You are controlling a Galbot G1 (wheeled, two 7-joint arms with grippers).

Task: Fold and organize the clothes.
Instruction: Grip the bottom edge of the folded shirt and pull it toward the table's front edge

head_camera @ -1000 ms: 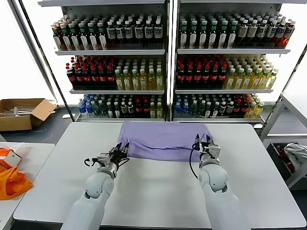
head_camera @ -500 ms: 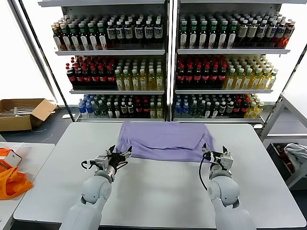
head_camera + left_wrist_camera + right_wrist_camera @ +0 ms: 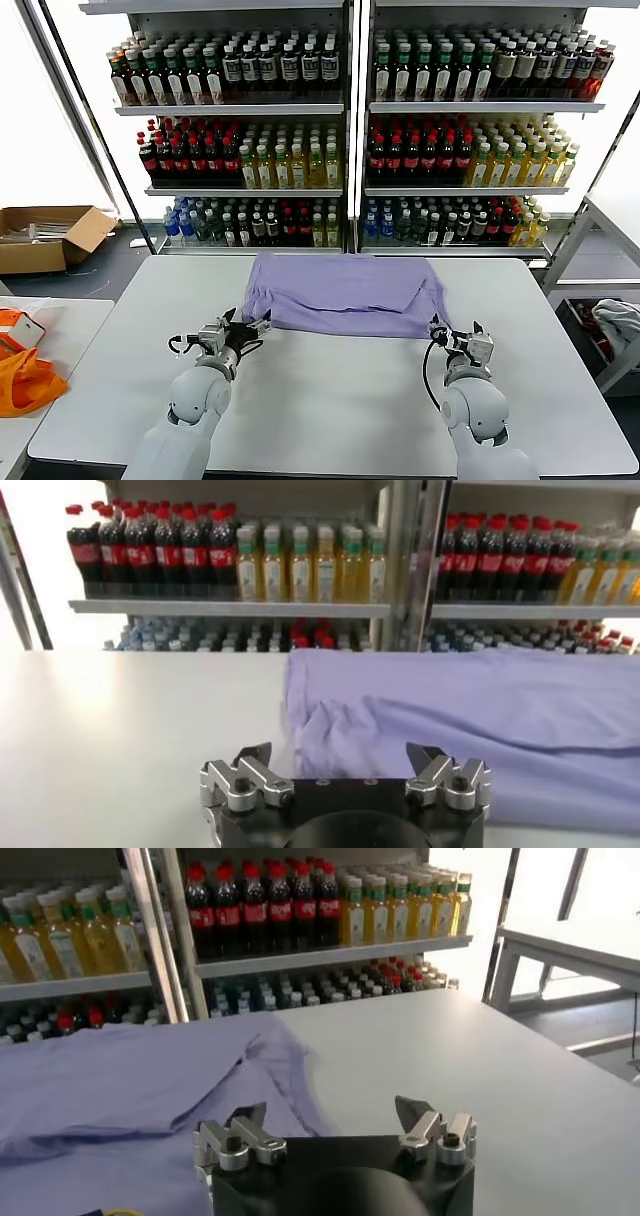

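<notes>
Hovering open and empty: left hand point(image 3: 246, 331) just off T-shirt point(image 3: 345, 291) near-left corner, right hand point(image 3: 455, 333) just beside near-right corner. Shirt flat ahead on tabletop point(image 3: 330, 400). Risk: uneven grabs from 2 sides bunching the fold.

Lavender T-shirt point(image 3: 345, 293) lies folded into a wide band on the far half of the table point(image 3: 330, 400), plain side up, one corner flopping loose at its right end.
</notes>
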